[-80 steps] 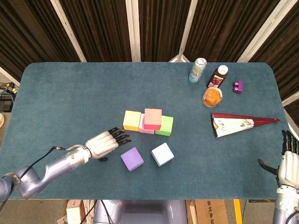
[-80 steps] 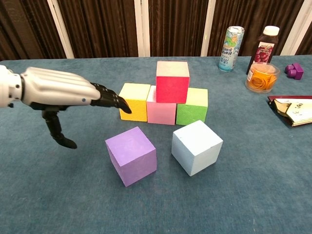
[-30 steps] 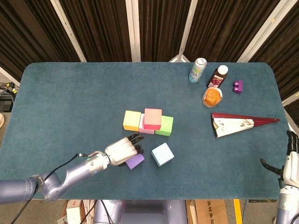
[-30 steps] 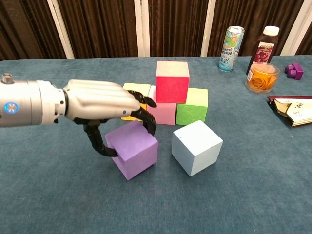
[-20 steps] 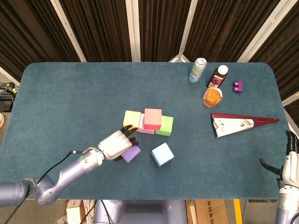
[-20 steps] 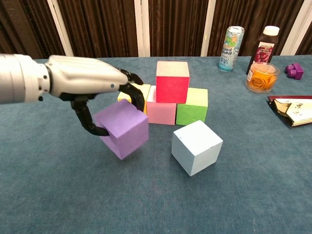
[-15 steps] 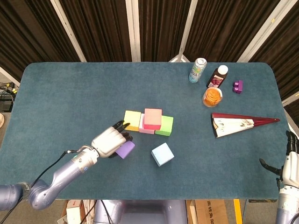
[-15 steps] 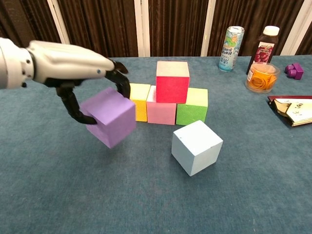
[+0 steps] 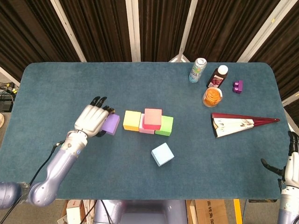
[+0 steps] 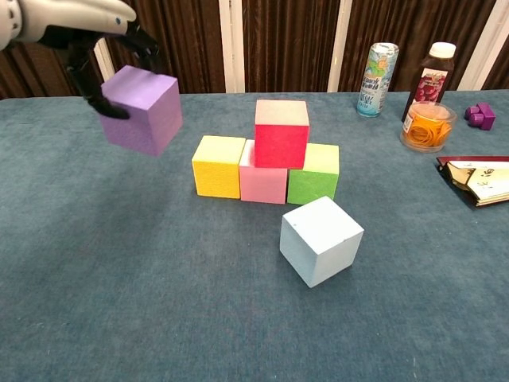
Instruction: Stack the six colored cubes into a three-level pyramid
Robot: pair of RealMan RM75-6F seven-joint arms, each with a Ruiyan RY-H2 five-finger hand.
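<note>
At the left of the table point(image 9: 56, 84), the left hand point(image 9: 90, 119) holds the purple cube point(image 10: 141, 109) lifted off the cloth, fingers against its far side and thumb on its near face; in the chest view the cube hangs tilted, above and to the left of the yellow cube point(image 10: 219, 165), with bare cloth below it and out to the left edge. Across the middle, the yellow cube, the pink cube point(image 10: 262, 183) and the green cube point(image 10: 314, 173) stand in a row, faces touching; the red cube point(image 10: 281, 133) sits on top, over the pink one and overlapping the green; the top of the yellow cube is uncovered. Nearer the front edge, the pale blue cube point(image 10: 320, 239) rests alone on the cloth, turned at an angle, apart from the row, with open cloth around it. Toward the far right corner stand a can point(image 9: 197, 70), a dark bottle point(image 9: 217, 76), a tub of orange pieces point(image 9: 212, 97) and a small purple block point(image 9: 238, 86); a folded fan point(image 9: 238, 123) lies near the right edge. Off the right front corner the right hand point(image 9: 290, 164) shows only partly at the frame edge; whether it is spread or curled I cannot tell.
</note>
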